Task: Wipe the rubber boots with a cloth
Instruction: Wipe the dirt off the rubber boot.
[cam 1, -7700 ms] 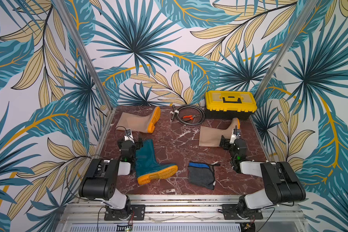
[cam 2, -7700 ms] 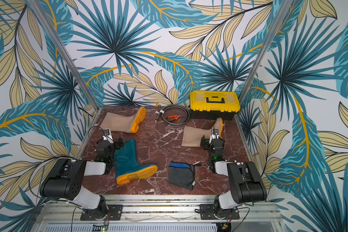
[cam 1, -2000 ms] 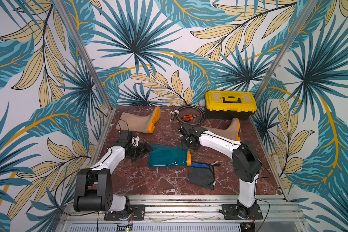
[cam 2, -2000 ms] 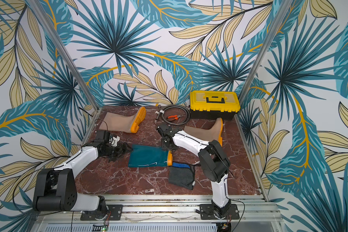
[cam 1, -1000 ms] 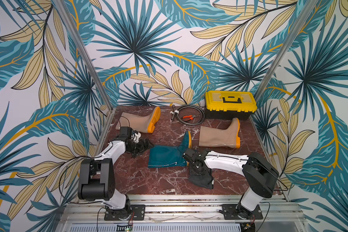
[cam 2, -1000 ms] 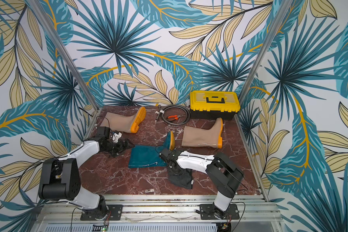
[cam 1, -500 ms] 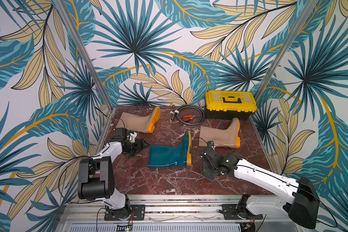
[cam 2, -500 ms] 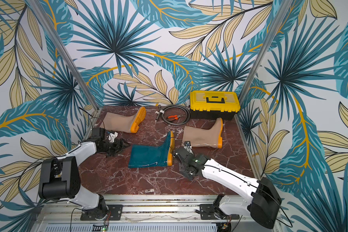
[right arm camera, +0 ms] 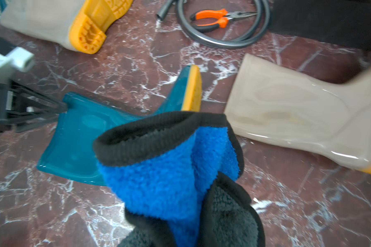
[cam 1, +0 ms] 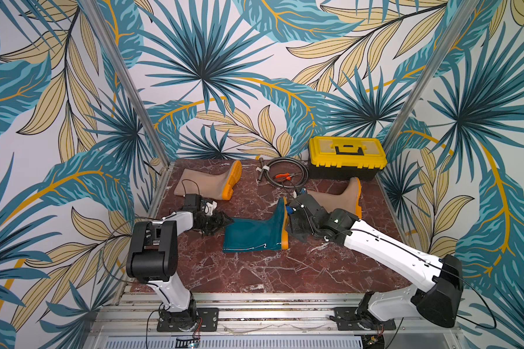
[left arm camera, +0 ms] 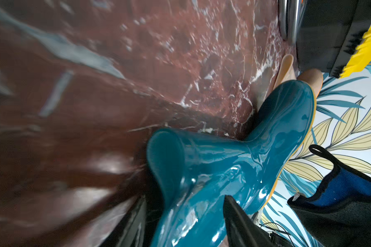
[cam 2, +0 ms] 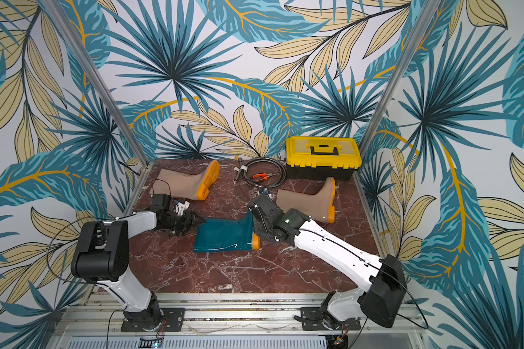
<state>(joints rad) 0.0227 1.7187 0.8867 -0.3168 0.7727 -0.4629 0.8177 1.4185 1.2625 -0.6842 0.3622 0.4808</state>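
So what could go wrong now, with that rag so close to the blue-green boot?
The teal boot lies on its side on the smooth marble table, and the left gripper reaches only its top rim; rubbing could probably spin or slide it. The cloth hangs bunched from the shut right gripper, so little fabric may touch. The right arm passes close to a beige boot and might nudge it.

A staged robot booth: leaf-print walls [cam 1: 206,60], marble tabletop [cam 1: 254,272], aluminium frame [cam 1: 124,81].
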